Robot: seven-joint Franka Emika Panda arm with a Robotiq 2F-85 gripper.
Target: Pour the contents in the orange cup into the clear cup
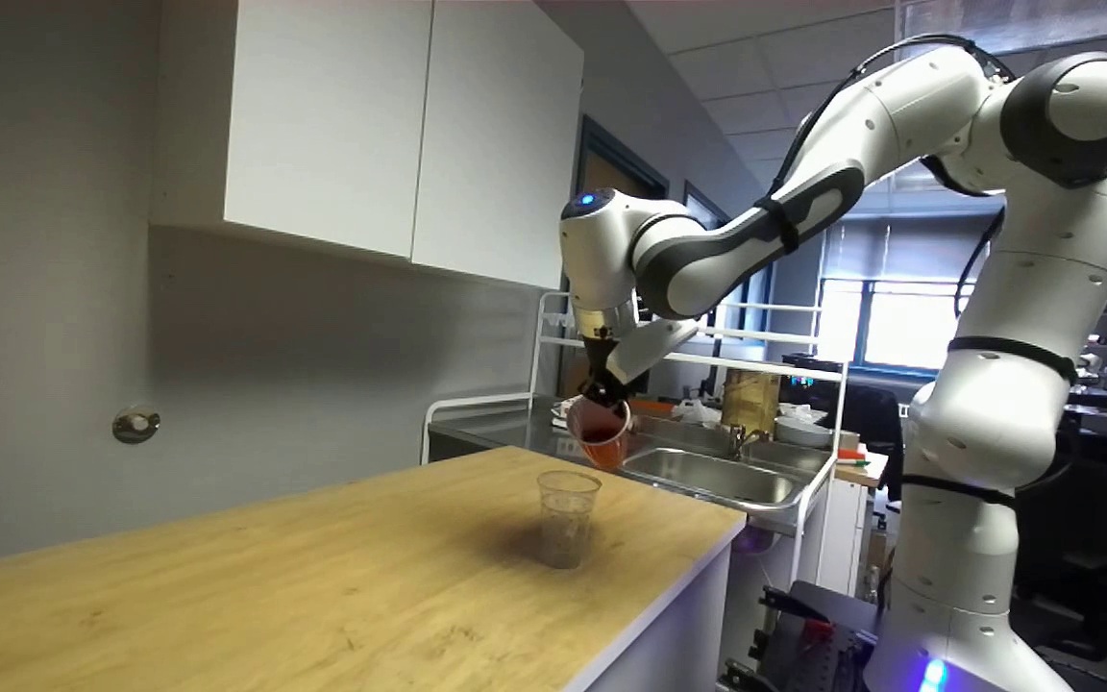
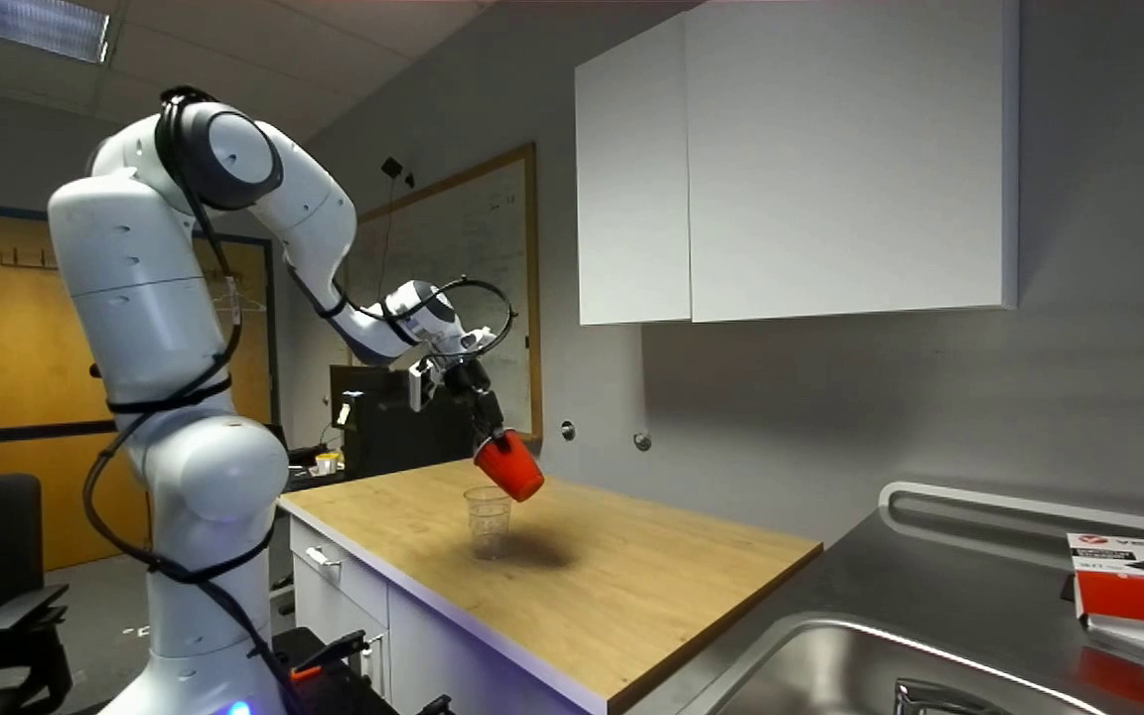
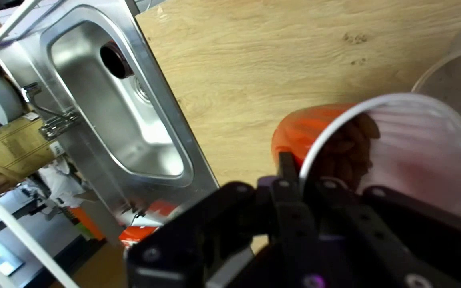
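Observation:
The orange cup point(image 1: 605, 452) is held in the air, tilted, above and beside the clear cup; it also shows in an exterior view point(image 2: 509, 469) and in the wrist view point(image 3: 294, 130). Brown nut-like pieces point(image 3: 346, 146) lie inside it. My gripper point(image 3: 305, 176) is shut on its wall near the pale rim, one finger outside and one inside. The clear cup point(image 1: 566, 524) stands upright on the wooden counter, also seen in an exterior view point(image 2: 489, 524). In the wrist view the clear cup point(image 3: 460, 86) is partly cut off at the right, beyond the orange cup's mouth.
The wooden counter point(image 1: 323, 577) ends at a front edge near the robot base. A steel sink point(image 1: 707, 471) and white rack point(image 1: 477, 402) stand beyond it. White cabinets point(image 2: 830, 159) hang above. A red-and-white box point(image 2: 1138, 586) lies by the sink. A dark cup point(image 3: 115, 61) lies in the sink.

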